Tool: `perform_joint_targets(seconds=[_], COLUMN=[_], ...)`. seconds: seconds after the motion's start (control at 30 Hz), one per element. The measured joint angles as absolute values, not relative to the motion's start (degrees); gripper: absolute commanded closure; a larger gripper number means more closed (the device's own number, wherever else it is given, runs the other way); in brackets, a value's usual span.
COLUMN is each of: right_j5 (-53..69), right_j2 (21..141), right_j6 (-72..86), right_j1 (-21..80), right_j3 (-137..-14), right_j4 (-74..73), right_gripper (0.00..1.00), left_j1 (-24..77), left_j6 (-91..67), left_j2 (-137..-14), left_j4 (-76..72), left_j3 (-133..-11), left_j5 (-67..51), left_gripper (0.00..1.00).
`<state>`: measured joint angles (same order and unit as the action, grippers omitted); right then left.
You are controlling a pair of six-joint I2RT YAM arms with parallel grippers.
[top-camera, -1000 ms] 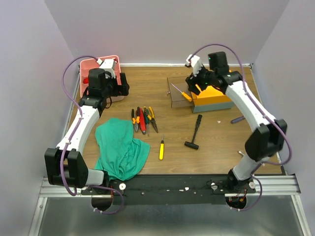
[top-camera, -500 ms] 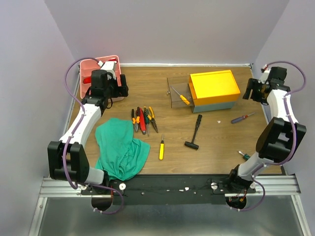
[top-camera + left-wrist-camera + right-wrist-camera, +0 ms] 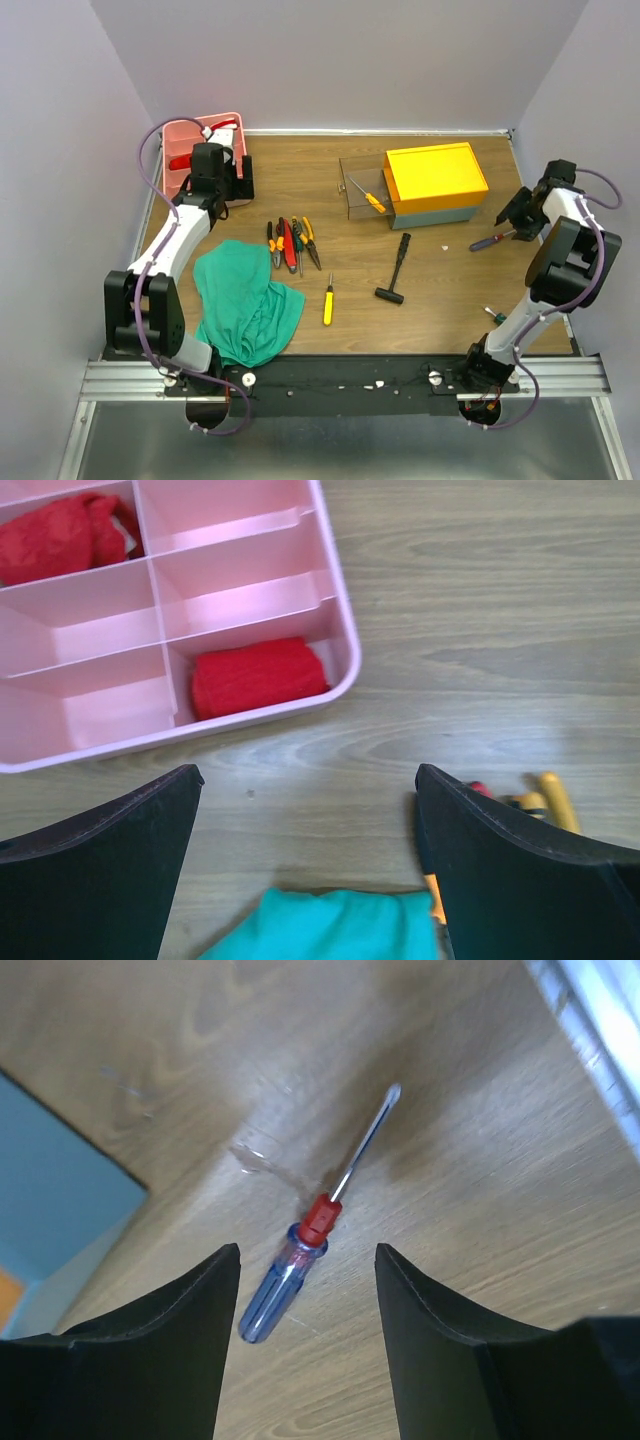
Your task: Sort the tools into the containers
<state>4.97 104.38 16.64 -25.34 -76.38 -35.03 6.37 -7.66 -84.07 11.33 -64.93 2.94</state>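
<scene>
The pink tray stands at the back left; in the left wrist view two of its compartments hold red items. My left gripper is open and empty, just in front of the tray. Several pliers, a yellow screwdriver and a black hammer lie mid-table. The yellow-topped toolbox has an open clear drawer holding a yellow screwdriver. My right gripper is open above a blue-handled screwdriver, with a jaw on either side of it.
A green cloth lies front left, and its edge shows below the left jaws. A green-handled screwdriver lies near the right arm's base. The toolbox's grey side is left of the right gripper. The table's right edge is close by.
My right arm has swung from the toolbox out to the right edge, then down over the blue-handled screwdriver. My left gripper has shifted slightly near the tray.
</scene>
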Motion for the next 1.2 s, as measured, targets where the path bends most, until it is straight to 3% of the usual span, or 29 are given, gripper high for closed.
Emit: perform_joint_targets(seconds=[0.17,0.27,0.47,0.57,0.6,0.63,0.87,1.2], right_j5=[4.2,4.2,4.2,4.0,4.0,3.7,2.4,11.4], right_j2=[107.2,108.1,111.1,113.1,113.5,114.0,111.5,88.4], right_j6=[19.6,20.1,21.0,20.7,20.8,20.5,18.1,9.7], right_j1=[-25.3,-25.3,-24.9,-24.4,-24.3,-24.1,-23.6,-20.6], right_j3=[-74.8,-74.5,-76.5,-79.3,-79.7,-80.2,-79.3,-81.4], right_j4=[-36.6,-36.6,-36.9,-37.0,-37.1,-37.3,-39.0,-38.2], right_gripper=[0.38,0.51,0.52,0.79,0.97,0.99,0.99,0.99], left_j1=[6.4,6.4,6.4,6.5,6.5,6.6,7.8,10.0], left_j6=[-4.2,-2.9,-1.5,-1.1,-0.8,-0.4,0.9,0.5], left_j2=[-88.0,-89.4,-90.2,-90.6,-90.7,-91.0,-92.2,-93.8], left_j4=[11.4,11.6,12.0,12.1,12.1,12.1,11.9,10.0], left_j3=[-64.9,-64.9,-65.3,-65.6,-65.9,-66.2,-69.8,-73.6], left_j5=[8.6,10.3,11.9,12.5,12.7,12.9,13.5,12.8], left_gripper=[0.01,0.01,0.01,0.01,0.01,0.01,0.01,0.01])
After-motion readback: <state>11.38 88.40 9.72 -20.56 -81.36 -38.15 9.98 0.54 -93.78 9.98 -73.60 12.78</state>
